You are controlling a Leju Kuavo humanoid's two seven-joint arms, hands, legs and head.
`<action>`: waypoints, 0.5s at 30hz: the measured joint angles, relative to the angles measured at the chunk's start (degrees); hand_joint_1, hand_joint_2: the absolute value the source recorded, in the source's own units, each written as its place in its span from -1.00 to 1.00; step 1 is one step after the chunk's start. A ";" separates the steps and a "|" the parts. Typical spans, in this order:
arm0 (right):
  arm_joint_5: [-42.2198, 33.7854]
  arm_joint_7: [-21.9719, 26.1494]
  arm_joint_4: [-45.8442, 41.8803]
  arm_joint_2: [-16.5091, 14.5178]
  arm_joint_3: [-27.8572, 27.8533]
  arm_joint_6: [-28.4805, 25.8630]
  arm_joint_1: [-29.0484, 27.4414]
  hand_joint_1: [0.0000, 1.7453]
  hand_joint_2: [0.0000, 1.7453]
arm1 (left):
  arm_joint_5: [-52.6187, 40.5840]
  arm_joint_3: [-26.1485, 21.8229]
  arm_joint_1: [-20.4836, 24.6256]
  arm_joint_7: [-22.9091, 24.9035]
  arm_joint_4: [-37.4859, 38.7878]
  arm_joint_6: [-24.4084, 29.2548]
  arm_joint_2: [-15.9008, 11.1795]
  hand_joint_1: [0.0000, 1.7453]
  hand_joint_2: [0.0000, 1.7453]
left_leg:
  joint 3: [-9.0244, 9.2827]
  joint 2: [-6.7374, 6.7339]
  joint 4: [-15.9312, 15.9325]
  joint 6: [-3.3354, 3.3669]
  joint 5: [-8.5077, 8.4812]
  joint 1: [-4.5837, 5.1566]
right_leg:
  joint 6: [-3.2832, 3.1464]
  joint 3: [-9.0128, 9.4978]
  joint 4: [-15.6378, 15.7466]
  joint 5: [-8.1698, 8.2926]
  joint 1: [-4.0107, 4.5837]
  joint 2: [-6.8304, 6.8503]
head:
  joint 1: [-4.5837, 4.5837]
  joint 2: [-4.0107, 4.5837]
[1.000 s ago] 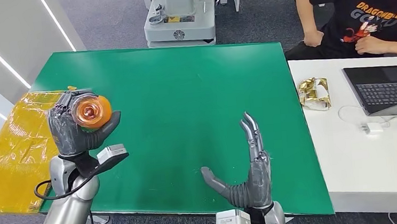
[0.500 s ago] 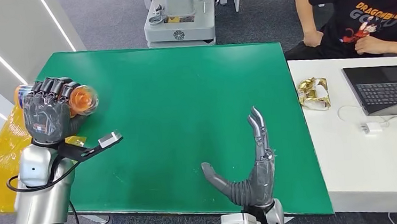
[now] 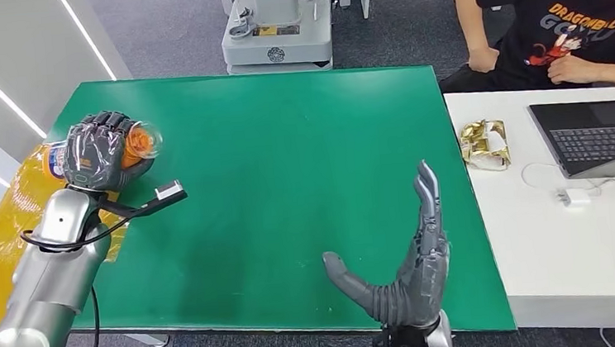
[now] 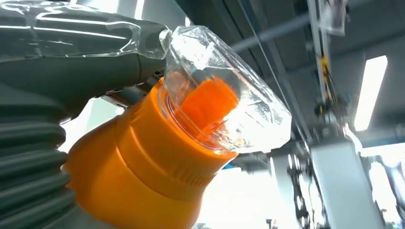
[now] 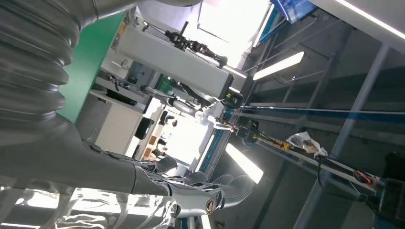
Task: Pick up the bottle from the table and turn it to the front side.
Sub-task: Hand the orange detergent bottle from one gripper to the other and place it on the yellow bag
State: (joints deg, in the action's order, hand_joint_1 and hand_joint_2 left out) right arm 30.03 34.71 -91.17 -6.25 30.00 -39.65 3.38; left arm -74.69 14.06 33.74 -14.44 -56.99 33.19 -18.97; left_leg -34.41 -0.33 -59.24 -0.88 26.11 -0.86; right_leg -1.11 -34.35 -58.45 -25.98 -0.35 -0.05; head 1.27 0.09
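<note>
The bottle [image 4: 143, 176] is smooth orange plastic, and its cap [image 4: 229, 95] is clear, glossy plastic with facets that catch the light. The left robot hand [image 3: 97, 152] looks dark grey and wrapped in shiny transparent film, and its arm [image 3: 50, 268] is brushed silver metal. The table [image 3: 285, 142] has a matt green cover, beside it lies a crinkled glossy yellow sheet [image 3: 2, 239], and a crumpled gold foil [image 3: 485, 144] rests on the smooth white desk [image 3: 591, 234].

Bright, even room light, soft shadows on the desk [image 3: 285, 142]; wrist views blown out by ceiling strip lights [image 4: 370, 90].
</note>
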 joint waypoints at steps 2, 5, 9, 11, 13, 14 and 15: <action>-0.03 -0.28 -0.99 0.14 0.20 0.00 -0.09 -1.00 1.00 | -0.17 1.34 1.02 1.04 3.96 -0.15 -0.72 1.00 1.00 | 0.00 -0.02 0.00 0.00 0.00 0.00 | 0.00 -0.01 -0.01 0.00 0.00 -0.03 | 0.00 0.00; -0.07 -0.37 -1.95 0.30 0.45 0.00 -0.14 -1.00 1.00 | -0.62 2.64 1.74 2.16 8.50 -0.14 -1.53 1.00 1.00 | -0.01 -0.02 0.00 0.00 0.00 0.00 | 0.00 -0.04 -0.01 0.00 0.00 -0.05 | 0.00 0.00; -0.35 -0.12 -2.60 0.37 0.52 0.00 -0.23 -1.00 1.00 | -1.78 3.52 2.15 3.55 12.80 -0.33 -2.29 1.00 1.00 | -0.01 -0.04 0.01 0.00 0.00 0.00 | 0.00 -0.05 -0.01 -0.01 0.00 -0.06 | 0.00 0.00; -0.57 0.30 -2.74 0.37 0.51 0.00 -0.27 -1.00 1.00 | -2.44 3.86 2.25 3.74 14.41 -0.57 -2.58 1.00 1.00 | -0.02 -0.03 0.01 0.00 0.00 0.00 | 0.00 -0.05 0.00 -0.01 0.00 -0.06 | -0.01 0.00; -1.00 1.12 -2.80 0.37 0.45 0.00 -0.32 -1.00 1.00 | -4.00 4.47 2.45 4.01 15.96 -1.37 -2.97 1.00 1.00 | -0.02 -0.02 0.01 0.00 0.00 0.00 | 0.00 -0.04 0.00 -0.01 0.00 -0.04 | -0.01 0.00; -1.20 1.57 -2.81 0.37 0.38 0.00 -0.36 -1.00 1.00 | -4.96 4.83 2.56 4.29 16.80 -1.83 -3.21 1.00 1.00 | -0.01 -0.03 0.01 0.00 0.00 0.00 | 0.00 -0.05 0.00 -0.01 0.00 -0.05 | -0.01 0.00; -1.36 1.98 -2.81 0.37 0.27 0.00 -0.42 -1.00 1.00 | -5.79 5.18 2.69 4.67 17.70 -2.16 -3.42 1.00 1.00 | -0.01 -0.03 0.01 0.00 0.00 0.00 | 0.00 -0.05 0.00 0.00 0.00 -0.06 | -0.01 0.00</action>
State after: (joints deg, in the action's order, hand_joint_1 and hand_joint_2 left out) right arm 28.67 36.69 -93.98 -5.88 30.27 -39.65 2.96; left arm -80.48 19.25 36.43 -9.76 -39.29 31.04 -22.39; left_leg -34.42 -0.37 -59.23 -0.88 26.11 -0.86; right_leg -1.11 -34.40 -58.45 -25.99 -0.35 -0.10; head 1.26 0.09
